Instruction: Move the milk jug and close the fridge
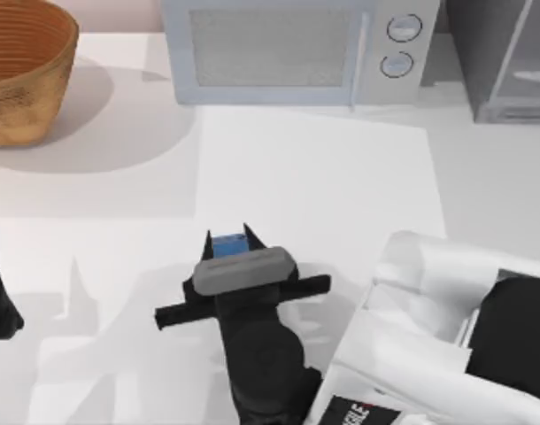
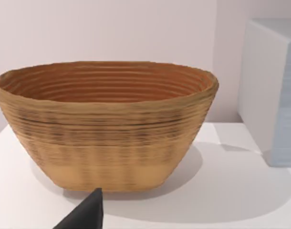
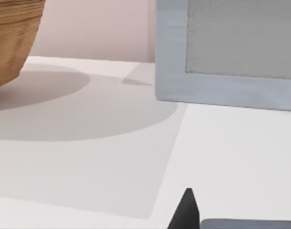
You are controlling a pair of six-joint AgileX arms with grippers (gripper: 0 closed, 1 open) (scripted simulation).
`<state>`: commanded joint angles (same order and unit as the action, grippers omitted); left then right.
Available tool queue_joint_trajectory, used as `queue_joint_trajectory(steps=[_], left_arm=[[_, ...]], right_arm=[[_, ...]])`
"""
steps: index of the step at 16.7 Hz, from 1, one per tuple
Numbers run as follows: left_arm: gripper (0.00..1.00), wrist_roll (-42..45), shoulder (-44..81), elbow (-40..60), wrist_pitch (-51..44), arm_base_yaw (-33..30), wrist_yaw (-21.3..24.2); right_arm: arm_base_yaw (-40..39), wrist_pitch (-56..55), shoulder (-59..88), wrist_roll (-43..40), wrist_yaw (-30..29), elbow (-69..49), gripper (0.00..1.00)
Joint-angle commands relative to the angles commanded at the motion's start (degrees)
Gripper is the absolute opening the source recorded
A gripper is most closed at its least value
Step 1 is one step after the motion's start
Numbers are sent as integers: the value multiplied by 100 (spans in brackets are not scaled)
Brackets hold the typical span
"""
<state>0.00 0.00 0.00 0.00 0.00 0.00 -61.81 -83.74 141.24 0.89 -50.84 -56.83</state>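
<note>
- While the table is mostly bare in the middle, we have the big stuff along the far edge: microwave centre, fridge at the far right corner, wicker basket at the far left.
- Fridge: we see the silvery door panel and frame at the top view's right edge; the door looks swung out, so we judge closing is not yet done.
- Right arm sits low centre, with the right gripper pointing toward the microwave.
- Milk jug: blue top showing between the two dark fingertips, one on each side. We read the fingers as pinching the jug.
- Key relation: the fridge lies far right and well apart from the jug, so the right arm is the nearer one.
- Left gripper parked at the left edge, facing the basket; we cannot tell its finger state.
</note>
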Motion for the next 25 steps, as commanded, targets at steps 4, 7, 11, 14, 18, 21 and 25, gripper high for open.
queue_joint_trajectory(steps=[4,7,11,14,18,21,25], left_arm=[[100,0,0,0,0,0,0],[100,0,0,0,0,0,0],[100,0,0,0,0,0,0],[100,0,0,0,0,0,0],[100,0,0,0,0,0,0],[100,0,0,0,0,0,0],[100,0,0,0,0,0,0]], right_arm=[[-15,19,-36,4,3,13,0],[-11,243,-326,7,8,89,0],[-16,502,-662,14,4,169,0],[-13,486,-643,23,5,148,0],[348,593,-987,16,372,385,0],[1230,822,-1678,-2,1097,884,0],[2998,1223,-2956,-12,2379,1763,0]])
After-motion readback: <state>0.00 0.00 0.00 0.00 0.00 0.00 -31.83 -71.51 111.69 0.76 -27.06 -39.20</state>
